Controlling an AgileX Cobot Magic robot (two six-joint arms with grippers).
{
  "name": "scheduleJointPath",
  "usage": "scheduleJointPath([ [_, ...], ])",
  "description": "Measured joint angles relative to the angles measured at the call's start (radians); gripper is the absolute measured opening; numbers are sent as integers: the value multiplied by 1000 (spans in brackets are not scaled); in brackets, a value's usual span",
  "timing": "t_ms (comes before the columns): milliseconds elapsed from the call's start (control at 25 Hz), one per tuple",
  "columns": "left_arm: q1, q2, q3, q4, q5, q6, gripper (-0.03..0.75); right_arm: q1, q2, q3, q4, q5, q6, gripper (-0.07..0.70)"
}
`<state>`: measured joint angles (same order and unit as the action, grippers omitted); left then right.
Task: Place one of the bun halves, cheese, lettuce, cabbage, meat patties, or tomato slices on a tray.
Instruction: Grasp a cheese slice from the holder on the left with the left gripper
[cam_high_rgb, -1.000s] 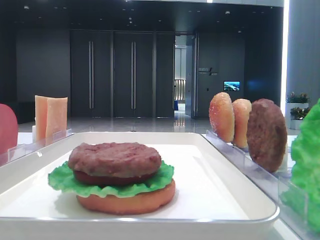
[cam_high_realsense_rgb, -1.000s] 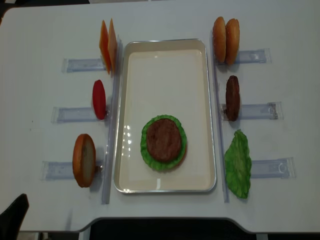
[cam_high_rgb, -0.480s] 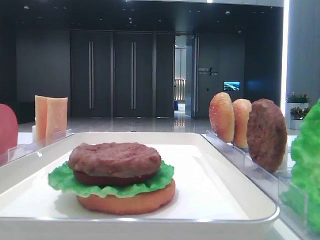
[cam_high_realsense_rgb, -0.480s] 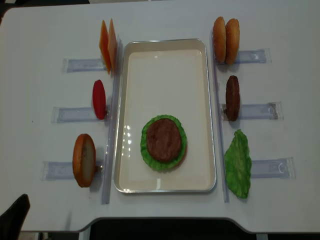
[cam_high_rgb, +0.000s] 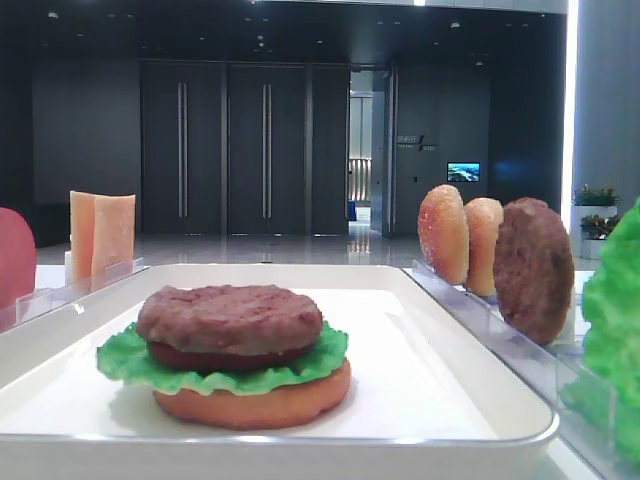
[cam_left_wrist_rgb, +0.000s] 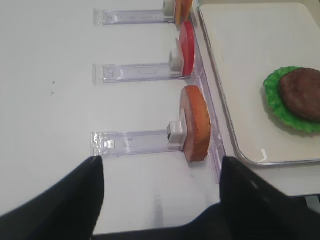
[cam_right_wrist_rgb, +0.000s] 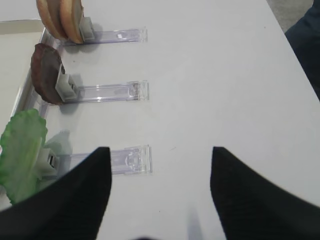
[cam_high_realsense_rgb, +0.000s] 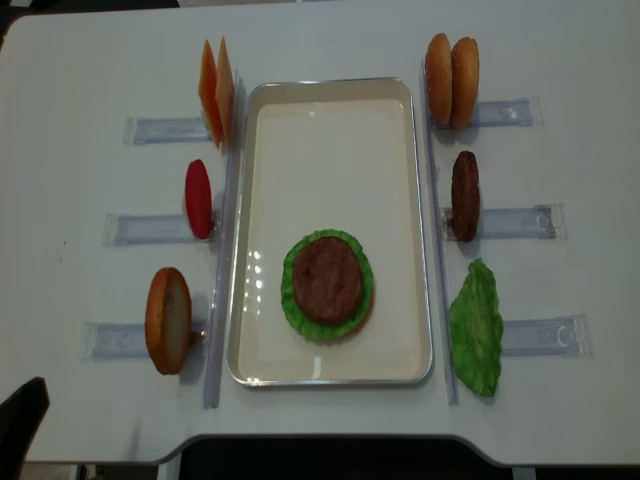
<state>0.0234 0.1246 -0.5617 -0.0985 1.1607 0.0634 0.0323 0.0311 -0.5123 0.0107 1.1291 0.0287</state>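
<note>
This looks like a demonstration stand set up in the lobby or hall of an office building, not a kitchen. A plain white table (cam_high_realsense_rgb: 90, 70) carries a white tray (cam_high_realsense_rgb: 330, 120), with clear plastic racks (cam_high_realsense_rgb: 165, 128) at its nine and three o'clock sides that hold food pieces on edge like display samples. In the high exterior view, beyond the table at twelve o'clock, stand tall dark double doors (cam_high_rgb: 225, 150) and a glossy polished floor (cam_high_rgb: 280, 248). At about one o'clock a corridor opens, with a small lit screen (cam_high_rgb: 463, 172) on the dark wall and potted plants (cam_high_rgb: 595, 205) at three o'clock.
</note>
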Motion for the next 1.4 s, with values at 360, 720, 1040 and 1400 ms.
scheduleJointPath([
  [360, 0, 325, -141, 12, 11, -48, 554, 0, 0, 0, 0, 0, 0, 416],
  [720, 0, 696, -341, 13, 47, -55, 547, 0, 0, 0, 0, 0, 0, 416],
  [1040, 0, 986, -607, 13, 66, -73, 545, 0, 0, 0, 0, 0, 0, 416],
  [1400, 0, 1299, -931, 24, 81, -120, 545, 0, 0, 0, 0, 0, 0, 416],
])
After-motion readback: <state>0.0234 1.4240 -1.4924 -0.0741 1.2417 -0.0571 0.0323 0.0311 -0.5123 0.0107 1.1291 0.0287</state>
